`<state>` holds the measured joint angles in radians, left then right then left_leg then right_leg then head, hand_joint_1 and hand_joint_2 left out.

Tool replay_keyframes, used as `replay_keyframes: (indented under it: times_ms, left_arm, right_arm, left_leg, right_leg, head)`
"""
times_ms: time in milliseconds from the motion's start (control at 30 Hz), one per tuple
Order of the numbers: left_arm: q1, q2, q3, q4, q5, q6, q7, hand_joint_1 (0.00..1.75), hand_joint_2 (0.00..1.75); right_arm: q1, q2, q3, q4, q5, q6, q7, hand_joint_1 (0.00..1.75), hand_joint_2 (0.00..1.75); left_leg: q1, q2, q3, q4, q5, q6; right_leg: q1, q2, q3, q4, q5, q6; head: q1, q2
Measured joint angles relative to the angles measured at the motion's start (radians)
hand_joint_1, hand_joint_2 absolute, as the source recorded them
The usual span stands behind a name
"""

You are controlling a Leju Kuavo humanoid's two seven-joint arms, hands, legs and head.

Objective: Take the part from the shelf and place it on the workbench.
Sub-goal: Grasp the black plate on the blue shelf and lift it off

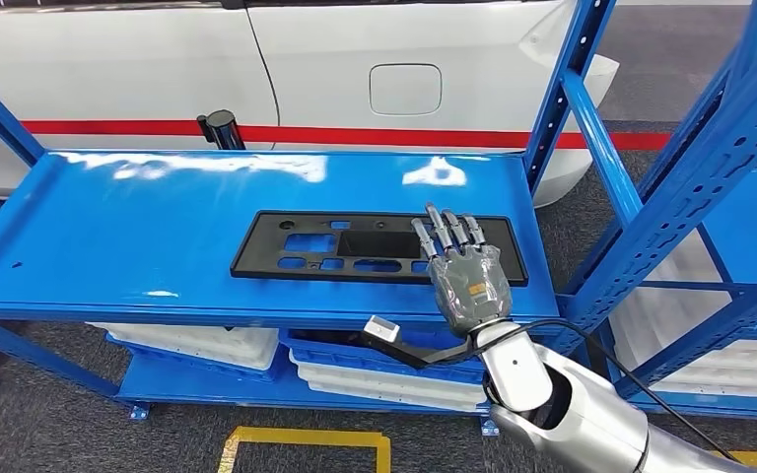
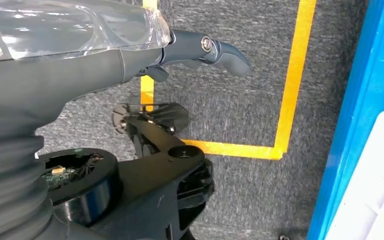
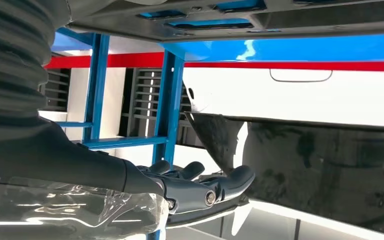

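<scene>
Part: black flat plate [image 1: 355,246] with rectangular cut-outs, which I see lying flat on the blue shelf top [image 1: 138,227], towards its right half.
Right robot hand [image 1: 465,271]: I see it stretched out flat over the plate's right end, fingers [image 1: 450,233] extended and side by side, palm down. From the head view I cannot tell whether it presses on the plate or hovers just above; it grips nothing.
Left robot hand [image 2: 215,52]: hangs over grey carpet floor [image 2: 240,115] with yellow tape lines [image 2: 294,65]; fingers apart, holding nothing.
Lower shelf: white trays [image 1: 197,343] stacked under the shelf top.
Background: white car body [image 1: 355,69] with a red stripe, just behind the shelf.
Right side: a second blue rack [image 1: 680,187] stands beside the shelf.
</scene>
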<state>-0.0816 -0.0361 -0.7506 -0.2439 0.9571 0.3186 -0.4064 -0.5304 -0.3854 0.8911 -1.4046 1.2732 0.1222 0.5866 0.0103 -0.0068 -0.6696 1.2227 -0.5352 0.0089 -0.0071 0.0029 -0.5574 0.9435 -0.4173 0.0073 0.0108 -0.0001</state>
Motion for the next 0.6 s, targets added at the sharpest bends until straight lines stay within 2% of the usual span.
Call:
replay_keyframes:
  times_ms: [67, 100, 133, 233, 300, 333, 400, 433, 467, 500, 533, 600]
  left_arm:
    - [-0.002, 0.000, -0.001, 0.000, 0.001, 0.002, 0.006, 0.00, 1.75]
    - [-0.003, 0.000, -0.002, 0.000, 0.002, 0.003, 0.008, 0.00, 1.75]
    - [-0.003, 0.000, -0.003, 0.000, 0.003, 0.003, 0.011, 0.00, 1.75]
    - [-0.002, 0.000, -0.008, 0.000, 0.003, 0.004, 0.016, 0.00, 1.75]
    - [-0.003, 0.001, -0.009, 0.000, 0.003, 0.005, 0.016, 0.00, 1.75]
    - [-0.004, 0.001, -0.009, 0.000, 0.003, 0.005, 0.015, 0.00, 1.75]
    - [-0.004, 0.001, -0.012, 0.000, 0.003, 0.006, 0.015, 0.00, 1.75]
    - [-0.003, 0.001, -0.014, 0.000, 0.003, 0.006, 0.015, 0.00, 1.75]
    - [-0.003, 0.001, -0.016, 0.000, 0.003, 0.006, 0.015, 0.00, 1.75]
    - [-0.003, 0.001, -0.018, 0.000, 0.003, 0.006, 0.015, 0.00, 1.75]
    - [-0.003, 0.001, -0.020, 0.000, 0.003, 0.006, 0.015, 0.00, 1.75]
    - [-0.004, 0.001, -0.023, 0.000, 0.001, 0.006, 0.015, 0.00, 1.75]
  right_arm:
    - [0.021, 0.004, -0.009, 0.000, 0.020, -0.043, 0.006, 0.00, 1.75]
    - [0.032, 0.006, -0.016, 0.001, 0.031, -0.071, 0.008, 0.00, 1.75]
    - [0.043, 0.007, -0.022, 0.003, 0.042, -0.103, 0.010, 0.00, 1.75]
    - [0.072, 0.013, -0.039, 0.015, 0.065, -0.184, 0.009, 0.00, 1.75]
    - [0.089, 0.017, -0.053, 0.026, 0.069, -0.216, 0.008, 0.00, 1.75]
    - [0.095, 0.018, -0.060, 0.031, 0.070, -0.226, 0.008, 0.00, 1.75]
    - [0.109, 0.020, -0.072, 0.045, 0.070, -0.243, 0.008, 0.00, 1.75]
    - [0.118, 0.021, -0.076, 0.053, 0.071, -0.250, 0.008, 0.00, 1.75]
    - [0.128, 0.023, -0.080, 0.062, 0.072, -0.255, 0.008, 0.00, 1.75]
    - [0.135, 0.025, -0.085, 0.070, 0.072, -0.258, 0.008, 0.00, 1.75]
    - [0.138, 0.026, -0.089, 0.076, 0.072, -0.259, 0.007, 0.00, 1.75]
    - [0.139, 0.028, -0.098, 0.085, 0.069, -0.259, 0.002, 0.00, 1.75]
  left_leg:
    - [0.000, 0.000, 0.077, -0.160, 0.068, 0.003]
    - [-0.001, 0.000, 0.107, -0.224, 0.091, 0.007]
    - [-0.002, -0.001, 0.124, -0.263, 0.102, 0.012]
    - [-0.007, -0.002, 0.128, -0.276, 0.106, 0.030]
    - [-0.006, -0.002, 0.132, -0.279, 0.111, 0.042]
    - [-0.004, -0.002, 0.134, -0.280, 0.113, 0.046]
    - [-0.005, -0.002, 0.134, -0.280, 0.113, 0.051]
    - [-0.005, -0.002, 0.134, -0.280, 0.113, 0.051]
    - [-0.006, -0.002, 0.134, -0.280, 0.112, 0.052]
    - [-0.007, -0.002, 0.134, -0.280, 0.112, 0.052]
    - [-0.008, -0.002, 0.135, -0.280, 0.112, 0.052]
    - [-0.010, -0.003, 0.137, -0.280, 0.111, 0.051]
  right_leg:
    - [0.001, 0.001, 0.002, 0.001, -0.002, 0.004]
    - [0.004, 0.001, 0.002, 0.002, -0.003, 0.007]
    - [0.006, 0.001, 0.002, 0.003, -0.004, 0.011]
    - [0.007, 0.002, 0.001, 0.003, -0.004, 0.023]
    - [0.004, 0.001, -0.010, 0.032, -0.026, 0.033]
    - [0.003, 0.001, -0.025, 0.069, -0.049, 0.038]
    - [0.002, 0.001, -0.091, 0.212, -0.117, 0.045]
    - [0.002, 0.001, -0.123, 0.277, -0.140, 0.046]
    - [0.002, 0.001, -0.145, 0.320, -0.150, 0.047]
    - [0.002, 0.001, -0.148, 0.321, -0.141, 0.045]
    - [0.002, 0.001, -0.128, 0.275, -0.113, 0.042]
    - [0.005, 0.001, -0.056, 0.123, -0.043, 0.030]
  head:
    - [0.000, 0.000]
    - [0.000, 0.000]
    - [0.001, 0.000]
    - [0.004, 0.000]
    - [0.005, 0.000]
    - [0.006, 0.000]
    - [0.008, 0.000]
    - [0.008, 0.000]
    - [0.008, 0.000]
    - [0.008, 0.000]
    - [0.009, 0.000]
    - [0.009, 0.000]
